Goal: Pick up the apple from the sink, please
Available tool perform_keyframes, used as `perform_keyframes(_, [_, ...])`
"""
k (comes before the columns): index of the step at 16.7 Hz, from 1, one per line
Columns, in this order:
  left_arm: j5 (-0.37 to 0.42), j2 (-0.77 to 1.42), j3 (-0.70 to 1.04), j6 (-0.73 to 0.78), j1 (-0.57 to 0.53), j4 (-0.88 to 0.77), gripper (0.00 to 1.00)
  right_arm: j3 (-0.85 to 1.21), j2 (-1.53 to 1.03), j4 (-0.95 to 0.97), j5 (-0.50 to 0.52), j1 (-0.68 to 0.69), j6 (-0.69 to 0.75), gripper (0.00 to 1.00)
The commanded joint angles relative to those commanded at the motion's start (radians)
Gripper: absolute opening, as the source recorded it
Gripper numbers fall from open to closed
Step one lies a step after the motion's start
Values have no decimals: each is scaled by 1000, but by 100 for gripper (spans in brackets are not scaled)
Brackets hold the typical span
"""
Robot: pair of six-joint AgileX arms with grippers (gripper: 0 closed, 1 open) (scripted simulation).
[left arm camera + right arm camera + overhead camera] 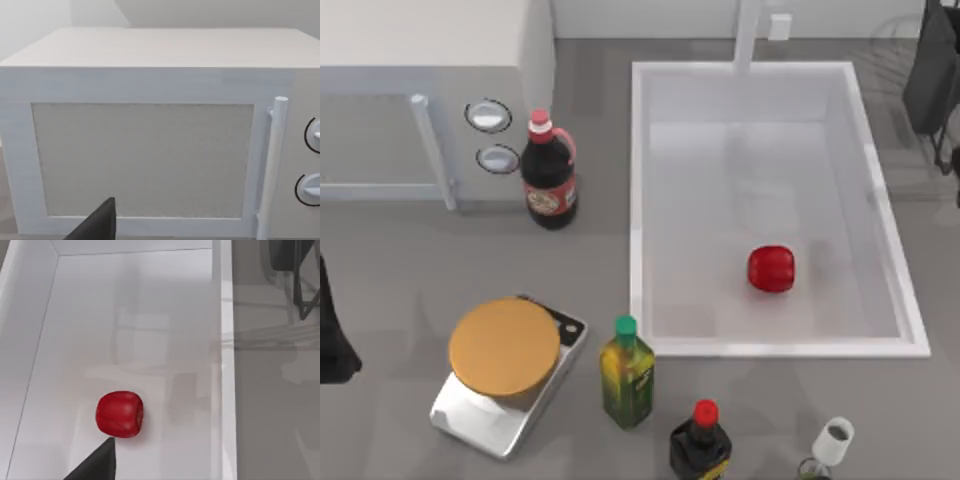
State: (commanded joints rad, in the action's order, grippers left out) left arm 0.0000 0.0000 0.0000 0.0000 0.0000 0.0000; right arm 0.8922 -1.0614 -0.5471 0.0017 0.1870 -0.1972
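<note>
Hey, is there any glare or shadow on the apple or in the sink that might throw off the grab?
Top view: the apple has a soft highlight and the sink floor faint grey shadows. Right wrist view: the apple is evenly lit, pale arm-shaped shadows cross the floor, and a dark finger intrudes at the edge.

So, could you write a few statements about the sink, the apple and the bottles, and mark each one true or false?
1. The apple lies inside the sink. True.
2. The apple is held by the right gripper. False: it rests alone on the sink floor.
3. The cola bottle stands outside the sink, to its left. True.
4. The oil bottle has a red cap. False: its cap is green.
5. The scale sits in the sink. False: it sits on the counter.
</note>
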Motion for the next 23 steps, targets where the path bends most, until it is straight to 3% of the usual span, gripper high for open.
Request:
perform_keyframes(8, [0,0,0,0,0,0,100,649,-774,-400,1,136,-143,100])
perform_keyframes(13, [0,0,0,0,0,0,100,944,-1125,-578,2,197,-207,100])
perform_keyframes(17, [0,0,0,0,0,0,100,1056,-1259,-646,3,220,-230,100])
perform_keyframes(23, [0,0,0,0,0,0,100,1061,-1266,-648,2,216,-231,100])
